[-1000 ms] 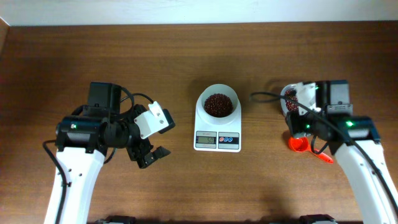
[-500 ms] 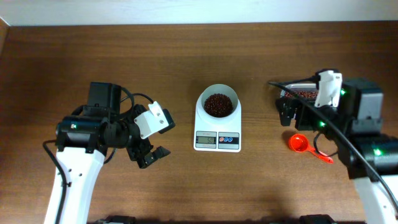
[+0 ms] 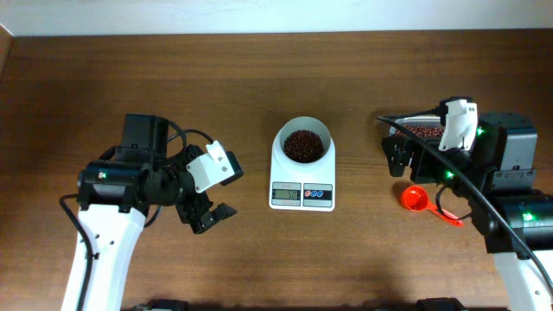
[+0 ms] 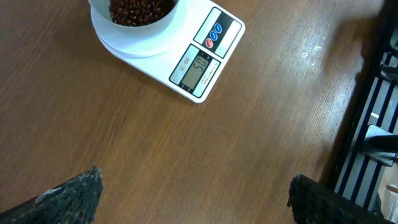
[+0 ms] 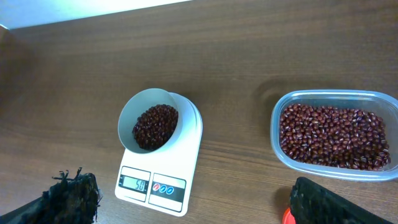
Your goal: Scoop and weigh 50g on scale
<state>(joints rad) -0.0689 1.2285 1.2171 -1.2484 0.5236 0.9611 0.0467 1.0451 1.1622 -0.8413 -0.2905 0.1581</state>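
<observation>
The scale (image 3: pixel 301 186) is sitting mid-desk between the arms, with its bean-filled bowl (image 3: pixel 301 144) at the far end. The red scoop (image 3: pixel 416 199) is lying just beside the right end effector (image 3: pixel 399 161), its handle pointing rightward. That end effector and the left end effector (image 3: pixel 210 216) are both gaping empty.

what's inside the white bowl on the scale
Dark red beans fill the lower part of the bowl, which sits on the scale. The bowl's bottom is hidden beneath them.

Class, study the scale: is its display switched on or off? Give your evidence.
On. Dark digits show on the display of the scale in the left and right wrist views.
</observation>
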